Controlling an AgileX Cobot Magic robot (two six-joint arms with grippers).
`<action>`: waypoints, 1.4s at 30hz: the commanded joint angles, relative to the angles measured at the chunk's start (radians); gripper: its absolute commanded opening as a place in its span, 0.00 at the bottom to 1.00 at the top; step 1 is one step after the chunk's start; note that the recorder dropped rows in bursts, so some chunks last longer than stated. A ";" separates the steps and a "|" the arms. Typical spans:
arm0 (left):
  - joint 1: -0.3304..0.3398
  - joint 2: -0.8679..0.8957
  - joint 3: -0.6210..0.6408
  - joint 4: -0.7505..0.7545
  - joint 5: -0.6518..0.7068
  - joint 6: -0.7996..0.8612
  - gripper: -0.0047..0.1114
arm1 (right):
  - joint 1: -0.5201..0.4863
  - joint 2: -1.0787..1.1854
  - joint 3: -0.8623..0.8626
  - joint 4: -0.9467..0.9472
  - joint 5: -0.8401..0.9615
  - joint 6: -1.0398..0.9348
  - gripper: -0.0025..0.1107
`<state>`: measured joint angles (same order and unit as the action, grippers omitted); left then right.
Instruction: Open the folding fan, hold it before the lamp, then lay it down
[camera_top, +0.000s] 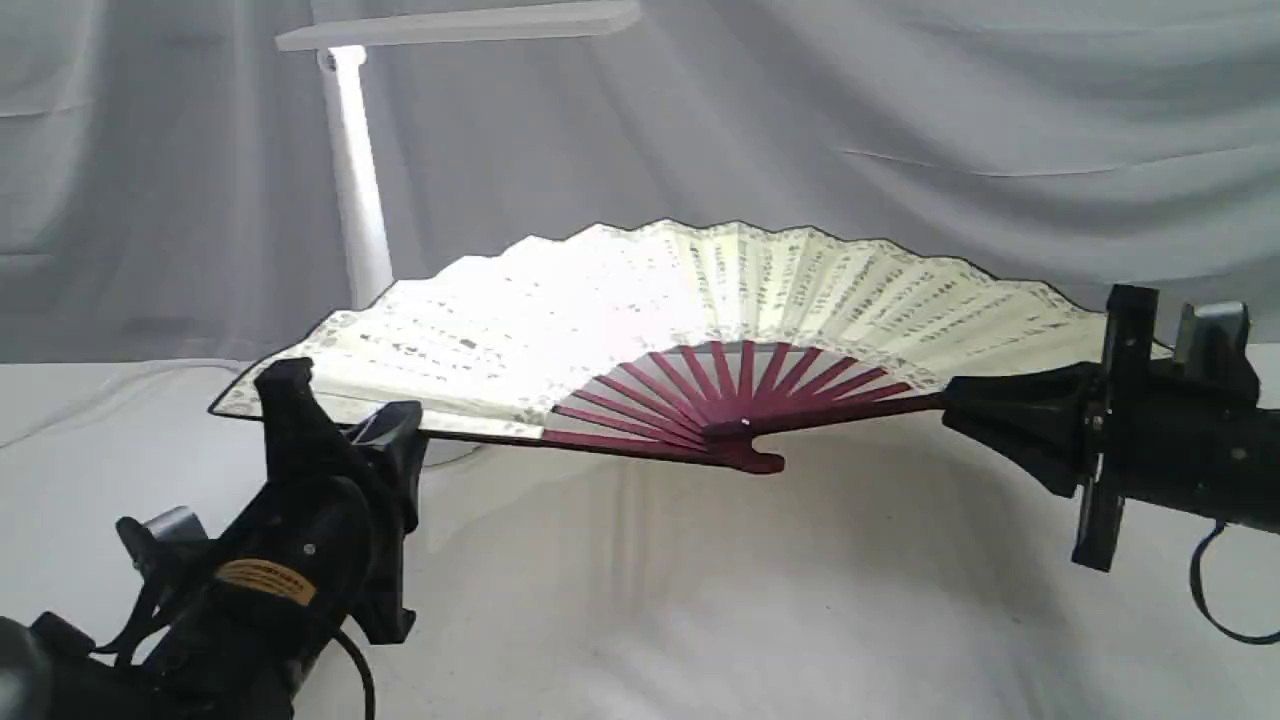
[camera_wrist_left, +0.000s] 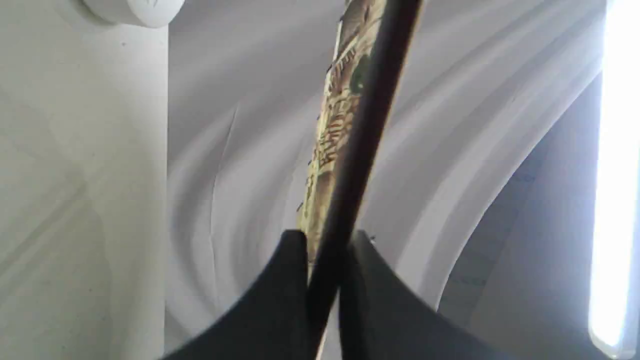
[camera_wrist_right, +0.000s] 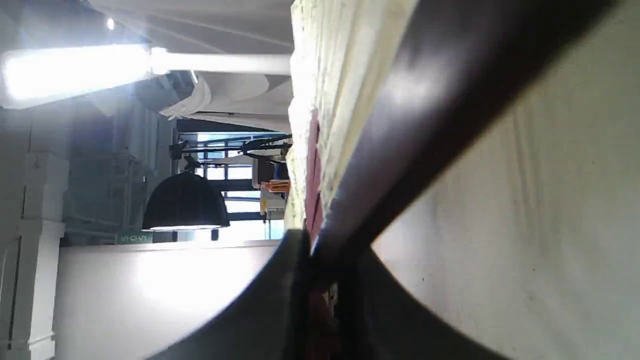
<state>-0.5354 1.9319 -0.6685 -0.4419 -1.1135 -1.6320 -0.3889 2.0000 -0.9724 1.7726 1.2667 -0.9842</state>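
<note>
Now folding fan (camera_top: 700, 300) spread, held aloft before lamp (camera_top: 355, 200); left gripper (camera_top: 345, 415), right gripper (camera_top: 960, 405) each clamped on outer rib. Lowering: if your arms drift apart, leaf tears or rib slips

Room beneath fan (camera_top: 640, 300); lamp (camera_top: 355, 190) behind.

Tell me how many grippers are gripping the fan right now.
2. The left gripper clamps one outer guard of the folding fan at its left end; the right gripper clamps the opposite guard on the right. Neither is hidden.
</note>
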 joint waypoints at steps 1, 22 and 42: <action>0.052 -0.036 0.003 -0.169 -0.108 -0.056 0.04 | 0.023 -0.006 -0.048 -0.028 -0.093 -0.018 0.02; 0.199 -0.200 0.003 -0.004 -0.067 -0.064 0.04 | 0.160 -0.006 -0.240 -0.028 -0.167 0.150 0.02; 0.199 -0.332 0.001 -0.019 0.098 -0.057 0.04 | 0.160 -0.167 -0.240 -0.028 -0.198 0.185 0.02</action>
<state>-0.3563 1.6317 -0.6591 -0.3321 -0.9385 -1.6316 -0.2132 1.8467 -1.2173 1.7726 1.1493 -0.7815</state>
